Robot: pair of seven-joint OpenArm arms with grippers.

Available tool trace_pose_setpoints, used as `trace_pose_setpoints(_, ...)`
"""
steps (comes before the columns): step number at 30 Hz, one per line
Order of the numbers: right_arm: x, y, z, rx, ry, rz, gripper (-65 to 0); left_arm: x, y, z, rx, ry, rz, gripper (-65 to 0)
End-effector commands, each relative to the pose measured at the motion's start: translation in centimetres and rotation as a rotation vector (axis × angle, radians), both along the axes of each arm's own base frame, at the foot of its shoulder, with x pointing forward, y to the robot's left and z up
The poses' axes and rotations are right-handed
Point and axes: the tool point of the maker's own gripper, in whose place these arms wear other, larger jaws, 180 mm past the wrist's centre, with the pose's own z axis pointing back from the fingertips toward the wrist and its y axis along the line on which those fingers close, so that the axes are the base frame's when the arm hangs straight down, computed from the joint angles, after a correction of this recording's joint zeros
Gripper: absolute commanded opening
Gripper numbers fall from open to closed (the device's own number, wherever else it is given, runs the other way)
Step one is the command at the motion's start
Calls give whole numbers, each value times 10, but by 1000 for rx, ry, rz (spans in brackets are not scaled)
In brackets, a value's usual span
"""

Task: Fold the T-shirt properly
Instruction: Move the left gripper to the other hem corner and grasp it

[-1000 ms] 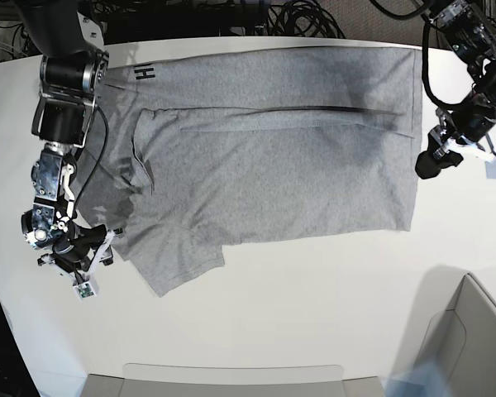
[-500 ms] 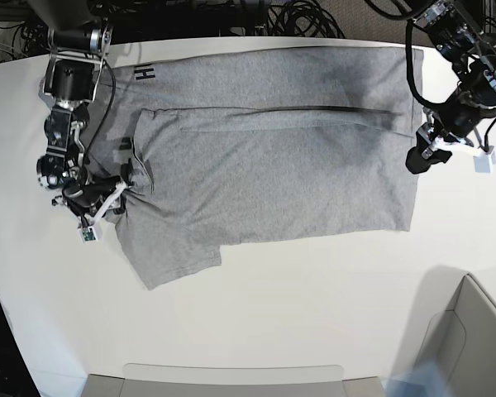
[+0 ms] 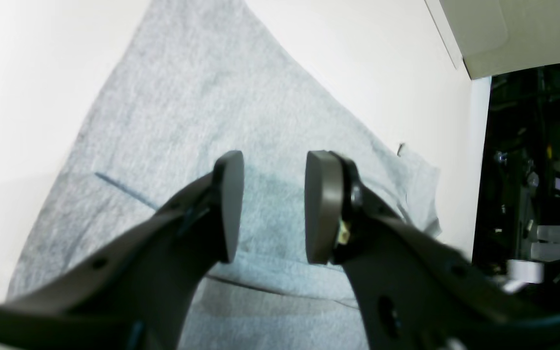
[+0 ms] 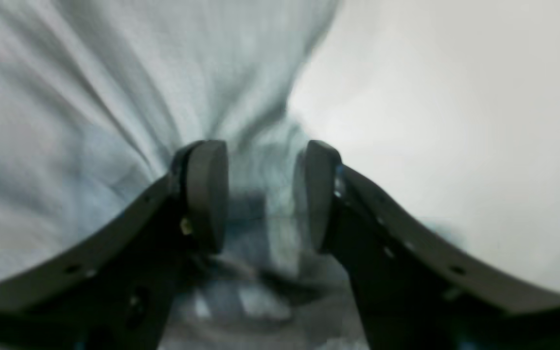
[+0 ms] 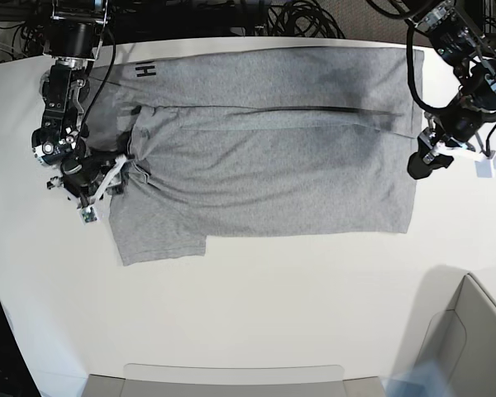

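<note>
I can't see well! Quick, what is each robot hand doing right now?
Left gripper: open, holding nothing, above the T-shirt.
Right gripper: jaws apart with T-shirt cloth bunched between them; whether it grips cannot be told.

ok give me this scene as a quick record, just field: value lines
garment: grey T-shirt, spread flat, partly folded lengthwise
lettering: black letters showing at its top left corner in the base view
surface: white table
left gripper: open, hovering over the shirt's edge, holding nothing
right gripper: at the sleeve end with bunched cloth between its fingers; grip unclear
bin: grey box at the table's lower right corner
</note>
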Motion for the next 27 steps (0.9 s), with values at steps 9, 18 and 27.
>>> trace_pose_setpoints(9,92,-52,54,103,-128,-149,-391,4,0,10,8,-30,-12,-442)
trace_pose_setpoints(18,105,-59,-14,280,-5,-234,-391,4,2,11,13,-31,-10,-442)
trace_pose_setpoints(27,95,-27,-40,335,64,-210,-391,6,1,11,7,-36,-9,-442)
